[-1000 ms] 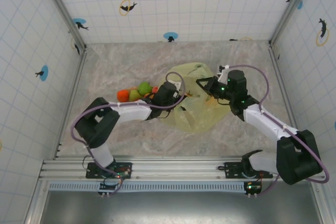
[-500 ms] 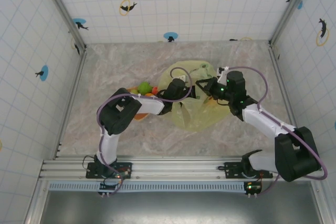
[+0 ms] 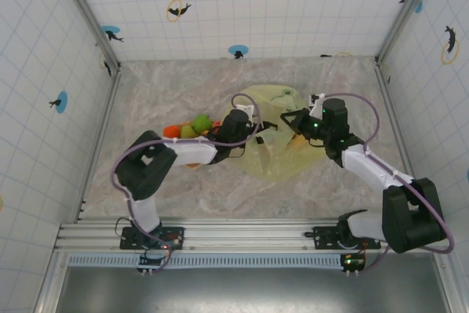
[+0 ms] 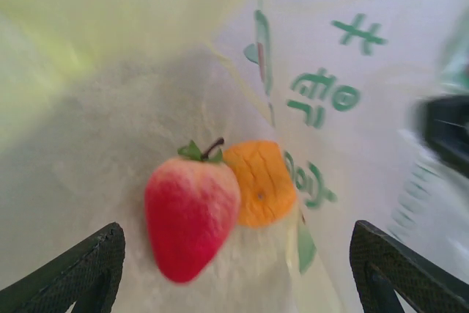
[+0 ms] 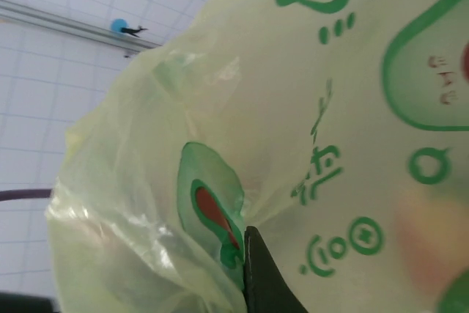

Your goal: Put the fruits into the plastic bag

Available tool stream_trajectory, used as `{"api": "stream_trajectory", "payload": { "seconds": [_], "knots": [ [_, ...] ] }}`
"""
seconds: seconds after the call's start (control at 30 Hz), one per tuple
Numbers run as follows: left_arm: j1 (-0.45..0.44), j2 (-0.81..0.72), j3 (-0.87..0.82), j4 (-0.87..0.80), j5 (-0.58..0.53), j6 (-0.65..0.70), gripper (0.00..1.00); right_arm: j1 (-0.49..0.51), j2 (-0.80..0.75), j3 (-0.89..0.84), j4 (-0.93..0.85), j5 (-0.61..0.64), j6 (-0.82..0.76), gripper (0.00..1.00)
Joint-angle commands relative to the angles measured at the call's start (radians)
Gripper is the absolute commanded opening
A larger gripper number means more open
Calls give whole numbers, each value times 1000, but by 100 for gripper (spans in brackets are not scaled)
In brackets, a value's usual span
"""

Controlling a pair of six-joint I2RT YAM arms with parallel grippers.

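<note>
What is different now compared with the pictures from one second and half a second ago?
The left gripper pushed right, deeper into the plastic bag, then drew back a little leftward; it is open now, with a strawberry and an orange fruit lying in the bag before it. The right gripper hardly moved, seemingly holding the bag's rim. The green fruit outside the bag stayed put.

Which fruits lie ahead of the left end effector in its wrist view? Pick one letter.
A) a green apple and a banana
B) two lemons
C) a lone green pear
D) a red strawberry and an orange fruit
D: the left wrist view shows a red strawberry touching an orange fruit on the plastic bag, ahead of the open left end effector.
</note>
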Motion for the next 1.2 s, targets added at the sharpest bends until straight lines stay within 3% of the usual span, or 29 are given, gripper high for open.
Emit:
{"api": "stream_trajectory", "payload": {
  "seconds": [0.0, 0.43, 0.53, 0.63, 0.73, 0.87, 1.0, 1.17],
  "knots": [
    [13, -117, -50, -185, 73, 150, 81, -11, -15, 52, -98, -14, -123, 0],
    [154, -533, -145, -605, 199, 348, 83, -15, 24, 47, -66, -31, -126, 0],
    [231, -627, -140, -670, 133, 360, 83, -12, 26, 48, -55, -35, -123, 0],
    [339, -695, -112, -751, -19, 349, 85, -8, 23, 49, -50, -30, -126, 0],
    [446, -703, -69, -832, -190, 329, 86, -5, 20, 51, -46, -29, -130, 0],
    [543, -650, -38, -885, -334, 324, 87, -5, 18, 47, -35, -39, -132, 0],
    [624, -553, -26, -881, -334, 341, 88, -6, 14, 38, -26, -44, -131, 0],
    [655, -426, 19, -914, -318, 376, 88, -6, 2, 24, -14, -48, -128, 0]
  ]
}}
